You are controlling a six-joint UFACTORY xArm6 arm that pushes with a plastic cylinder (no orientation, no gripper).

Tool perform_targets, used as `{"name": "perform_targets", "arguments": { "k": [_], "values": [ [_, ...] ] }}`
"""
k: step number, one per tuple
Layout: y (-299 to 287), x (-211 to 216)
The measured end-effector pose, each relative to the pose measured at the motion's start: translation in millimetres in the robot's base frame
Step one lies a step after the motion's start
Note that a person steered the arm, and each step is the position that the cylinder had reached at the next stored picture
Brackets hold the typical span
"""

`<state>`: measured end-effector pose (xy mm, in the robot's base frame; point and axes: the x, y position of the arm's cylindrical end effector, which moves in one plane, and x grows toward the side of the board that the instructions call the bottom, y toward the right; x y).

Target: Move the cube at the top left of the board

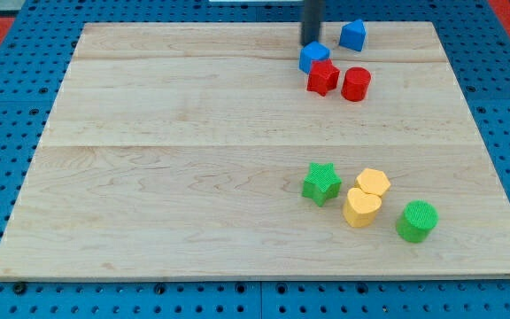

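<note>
Right now my tip point(312, 43) is sitting at the view's top, touching the upper edge of the blue cube point(313, 57) just below it; being a bare rod, it is grasping nothing. A blue triangular block point(353, 35) is lying to its right on the pale wooden board point(166, 177). Below the cube, a red star block point(322, 77) and red cylinder point(356, 84) are resting.

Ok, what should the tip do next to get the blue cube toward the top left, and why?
Probably slide my tip round to the view's right of the blue cube. It sits at the cube's top edge, so pushing from there would drive the cube down into the red block touching it, not left.
</note>
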<state>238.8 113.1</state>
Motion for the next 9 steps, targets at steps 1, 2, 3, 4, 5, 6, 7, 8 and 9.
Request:
{"name": "perform_targets", "arguments": {
  "k": [1,2,3,4,5,6,7,8,9],
  "values": [
    [43.9,2.3],
    [37.0,21.1],
    [-25.0,53.6],
    [-145.7,29.2],
    [-223.8,-0.1],
    [-171.6,-20.9],
    [-222.2,-46.6],
    [-285.6,-32.4],
    [-277.3,-30.1]
  ]
}}
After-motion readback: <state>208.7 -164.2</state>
